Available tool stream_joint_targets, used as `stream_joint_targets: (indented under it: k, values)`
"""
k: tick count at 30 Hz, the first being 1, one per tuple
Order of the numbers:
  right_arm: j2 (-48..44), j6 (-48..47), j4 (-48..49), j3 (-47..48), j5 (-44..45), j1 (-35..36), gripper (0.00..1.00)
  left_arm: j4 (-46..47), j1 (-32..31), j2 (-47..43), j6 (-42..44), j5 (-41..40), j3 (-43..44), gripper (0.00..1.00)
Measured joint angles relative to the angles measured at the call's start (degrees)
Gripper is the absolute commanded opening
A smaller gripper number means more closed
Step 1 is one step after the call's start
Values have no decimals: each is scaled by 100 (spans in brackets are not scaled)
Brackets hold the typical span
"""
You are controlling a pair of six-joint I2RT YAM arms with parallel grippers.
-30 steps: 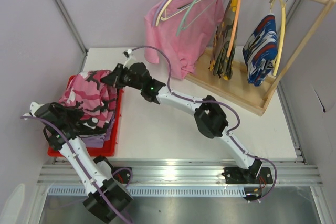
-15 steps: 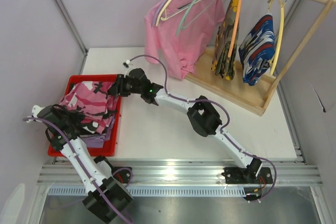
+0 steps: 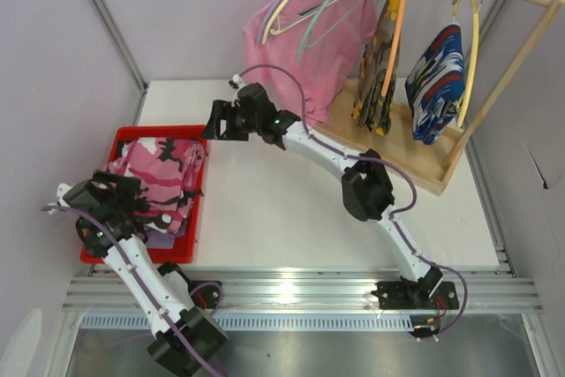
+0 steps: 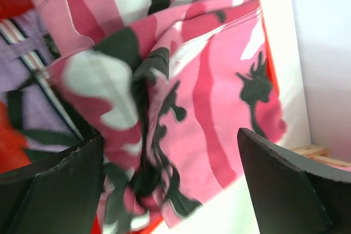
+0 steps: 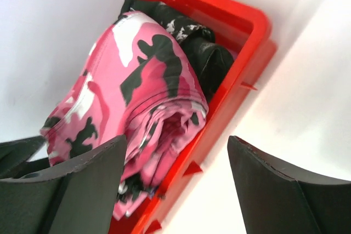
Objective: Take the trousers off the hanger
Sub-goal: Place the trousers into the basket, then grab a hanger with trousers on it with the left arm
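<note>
The pink-and-black camouflage trousers [image 3: 163, 169] lie heaped in the red tray [image 3: 200, 218] at the desk [image 3: 282, 209]'s left edge. The left claw [image 3: 132, 196] gapes wide just above them; the right claw [image 3: 214, 125], wide and empty, hangs beyond the tray's far-right corner.

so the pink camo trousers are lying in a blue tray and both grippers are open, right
Not quite: the tray is red, not blue, as the top external view shows. The rest holds: the pink camo trousers lie in it, and the left gripper and the right gripper are both open.
</note>
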Motion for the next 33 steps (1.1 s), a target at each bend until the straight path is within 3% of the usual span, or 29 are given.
stream_joint_targets:
  k: [8, 12, 17, 22, 24, 33]
  values:
    - [-1576, -728, -605, -940, 236, -94, 81, -1272, 0, -127, -2, -483, 1733, 100]
    - [-2302, -990, -557, -1567, 315, -83, 81, -1023, -2, 0, 90, -216, 2551, 94]
    - [-3272, -1318, -588, -2299, 603, -63, 83, 378, -520, 221, 94, 942, 2020, 90]
    - [-4273, -1611, -649, -2975, 1056, -166, 86, 859, -2306, 1178, 299, 704, 1829, 89]
    - [-4870, -1727, -673, -3381, 1331, -282, 88, 1034, -2686, 1585, 369, 557, 1808, 86]
    - [-7348, -1908, -1008, -4911, 2739, -621, 97, 1788, -2830, 2704, 313, -267, 1019, 89]
